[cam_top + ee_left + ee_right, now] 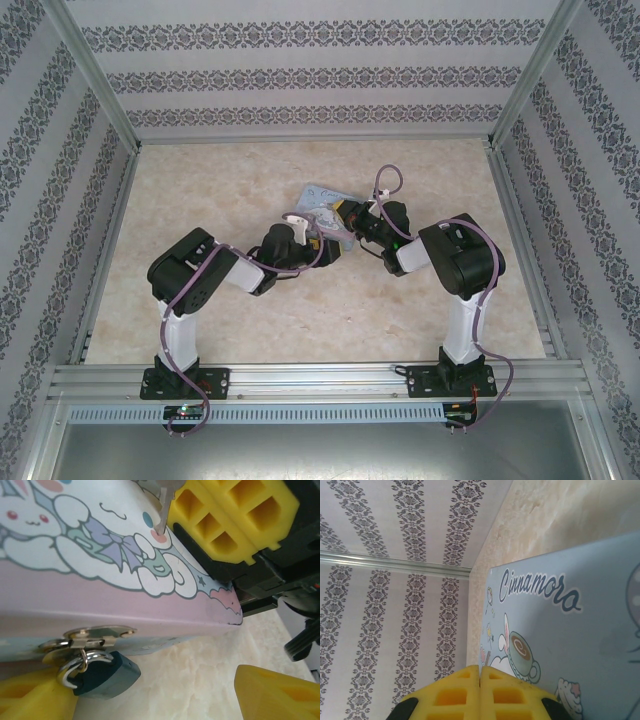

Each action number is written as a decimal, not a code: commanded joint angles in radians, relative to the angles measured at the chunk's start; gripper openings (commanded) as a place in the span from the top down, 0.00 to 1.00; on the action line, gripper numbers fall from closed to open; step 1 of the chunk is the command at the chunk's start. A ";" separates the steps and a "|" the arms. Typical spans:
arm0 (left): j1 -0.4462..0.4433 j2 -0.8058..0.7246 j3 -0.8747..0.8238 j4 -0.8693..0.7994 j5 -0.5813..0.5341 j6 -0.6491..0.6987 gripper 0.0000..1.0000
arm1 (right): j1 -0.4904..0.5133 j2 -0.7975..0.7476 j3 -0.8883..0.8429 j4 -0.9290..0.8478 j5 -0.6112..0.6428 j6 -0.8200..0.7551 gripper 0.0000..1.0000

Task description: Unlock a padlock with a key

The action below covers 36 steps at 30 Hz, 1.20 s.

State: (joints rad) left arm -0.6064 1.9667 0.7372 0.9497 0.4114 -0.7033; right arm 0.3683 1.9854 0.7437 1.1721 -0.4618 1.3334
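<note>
Before me a pastel-blue cartoon-printed tin box (322, 194) lies on the marbled beige counter (200, 200), its lid lettered "Cinnamoro" beside a white bunny among clouds. Walls (300, 70) of striped floral wallpaper enclose three sides, framed by aluminium rails (320, 378).

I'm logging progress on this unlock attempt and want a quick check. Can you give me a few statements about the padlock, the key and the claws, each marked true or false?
1. The padlock hangs from the hasp on the tin box. True.
2. The key is in the padlock. False: its blade points at the box's printed lid, well away from the padlock.
3. The right claw is shut, and it holds the key. True.
4. The left claw is clamped on the padlock. False: its fingers stand wide apart, and the padlock lies beside one of them.
</note>
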 commanded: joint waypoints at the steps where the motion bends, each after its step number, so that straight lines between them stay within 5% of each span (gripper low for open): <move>1: -0.004 0.009 -0.025 0.144 0.050 -0.100 0.21 | -0.007 0.026 -0.004 -0.008 -0.011 -0.005 1.00; 21: -0.011 0.053 -0.050 0.165 -0.061 -0.194 0.31 | -0.005 0.026 -0.012 -0.009 -0.008 -0.005 1.00; 36: -0.011 0.083 -0.042 0.143 -0.100 -0.197 0.55 | -0.006 0.024 -0.017 -0.005 -0.009 -0.003 1.00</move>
State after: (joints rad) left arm -0.6086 2.0205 0.6857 1.1000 0.3275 -0.8963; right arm 0.3683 1.9854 0.7433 1.1725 -0.4618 1.3334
